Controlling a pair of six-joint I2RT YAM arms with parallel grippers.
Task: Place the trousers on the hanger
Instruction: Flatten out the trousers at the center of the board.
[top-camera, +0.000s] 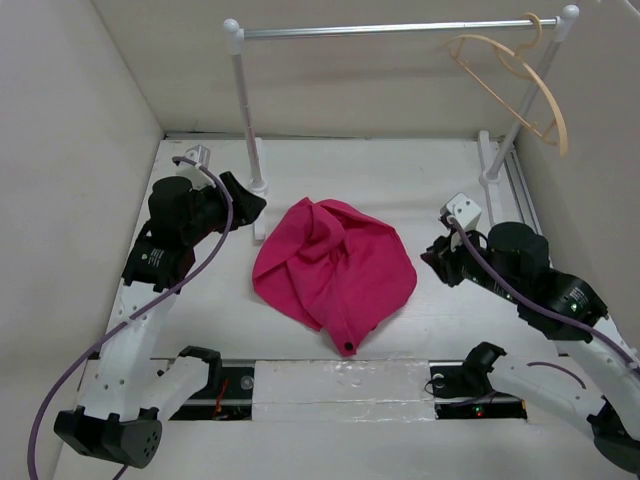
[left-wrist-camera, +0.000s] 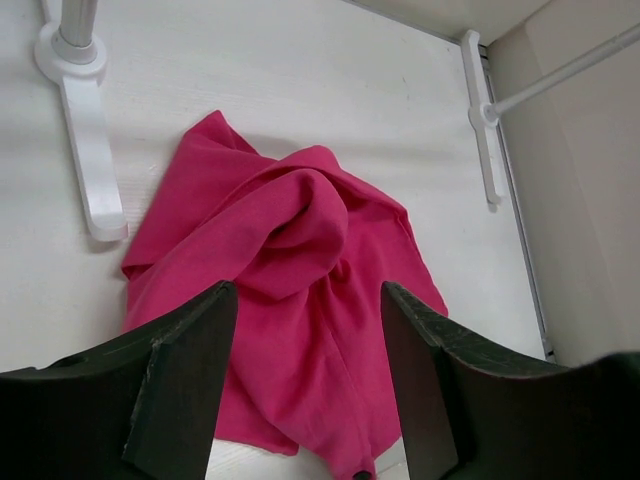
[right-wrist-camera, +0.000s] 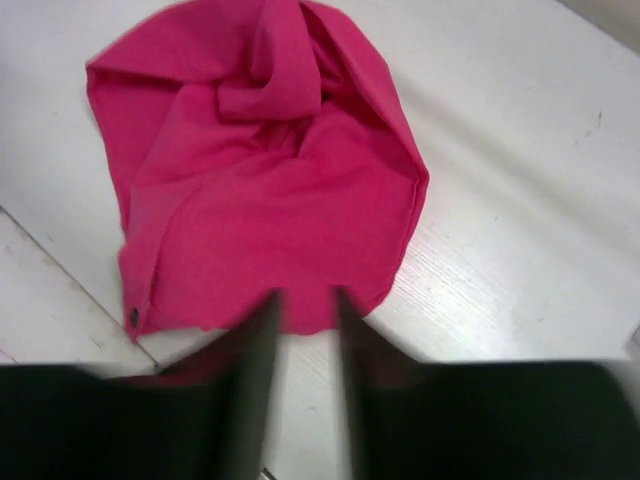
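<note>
The trousers (top-camera: 335, 275) are a crumpled bright pink heap in the middle of the white table, with a dark button at the near edge. They also show in the left wrist view (left-wrist-camera: 290, 300) and the right wrist view (right-wrist-camera: 260, 180). The tan wooden hanger (top-camera: 548, 88) hangs by its hook from the right end of the rail, tilted and bare. My left gripper (top-camera: 245, 205) (left-wrist-camera: 308, 290) is part open and empty, above the table left of the trousers. My right gripper (top-camera: 435, 260) (right-wrist-camera: 307, 295) is blurred, with a narrow gap between its fingers and nothing in it, just right of the trousers.
A white-and-silver rail frame (top-camera: 400, 28) stands across the back, on a left post (top-camera: 248, 120) and a right post (top-camera: 500, 140). Its left foot (left-wrist-camera: 90, 150) lies close to the trousers. Beige walls close in the left, back and right sides.
</note>
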